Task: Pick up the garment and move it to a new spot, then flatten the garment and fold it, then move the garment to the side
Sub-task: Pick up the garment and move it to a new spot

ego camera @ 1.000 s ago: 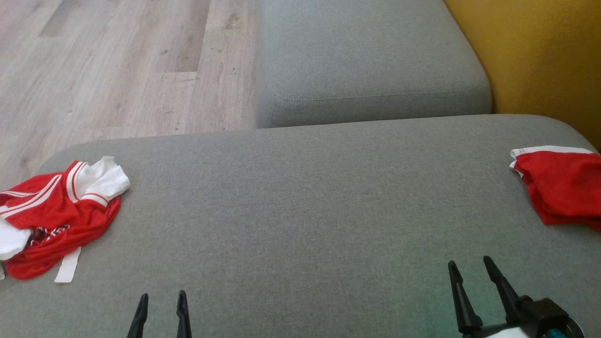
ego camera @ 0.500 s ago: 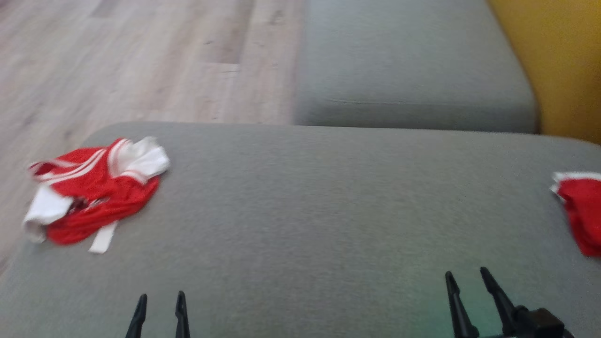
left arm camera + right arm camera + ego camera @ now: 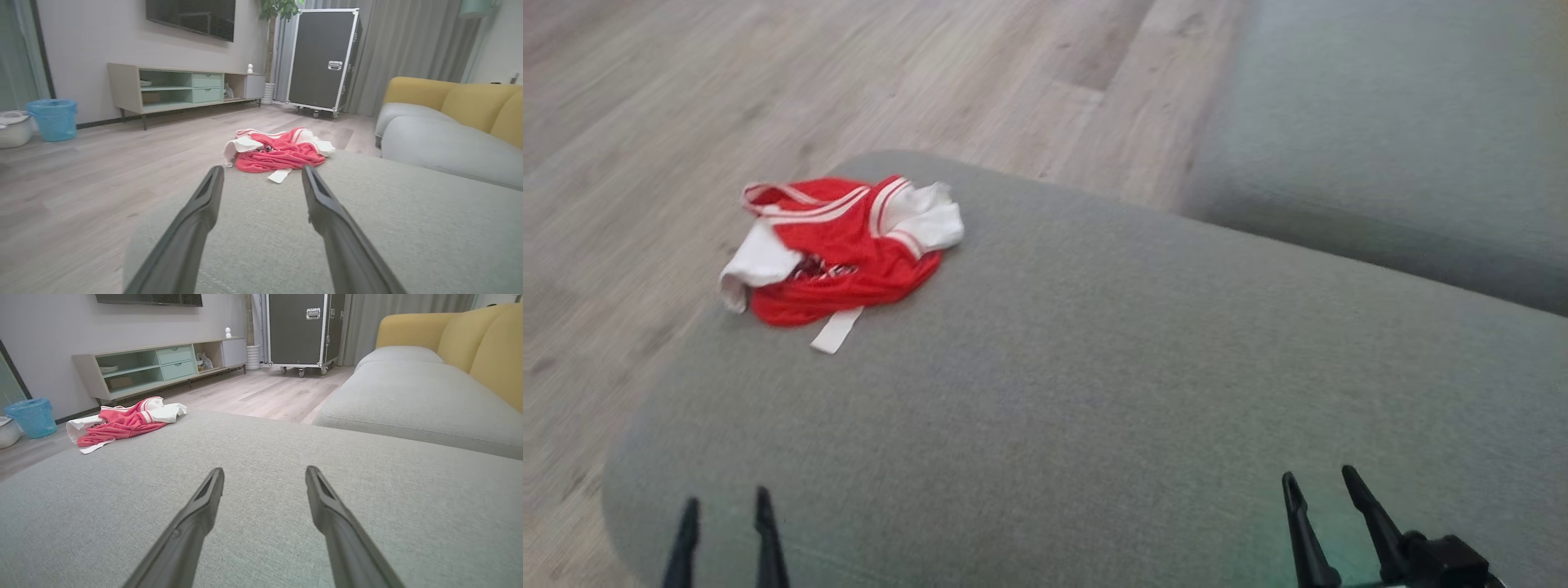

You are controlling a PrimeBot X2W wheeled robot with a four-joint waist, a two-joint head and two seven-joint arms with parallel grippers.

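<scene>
Swung left across the grey sofa seat [image 3: 1094, 392] toward a crumpled red-and-white garment [image 3: 841, 253].
Seen now nearer mid-view, at the seat's far left corner; well short of it with left claw [image 3: 725, 498] and right claw [image 3: 1317, 475] both spread, empty. Pick-up not yet begun.

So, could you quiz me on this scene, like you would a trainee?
1. Fill in: the red and white garment lies crumpled on the grey ___.
2. Which is nearer to it: A, the left gripper, or B, the right gripper?
3. True or false: a gripper is holding the garment.
Key: 1 cushion; 2 A; 3 false, both are open and empty.
</scene>
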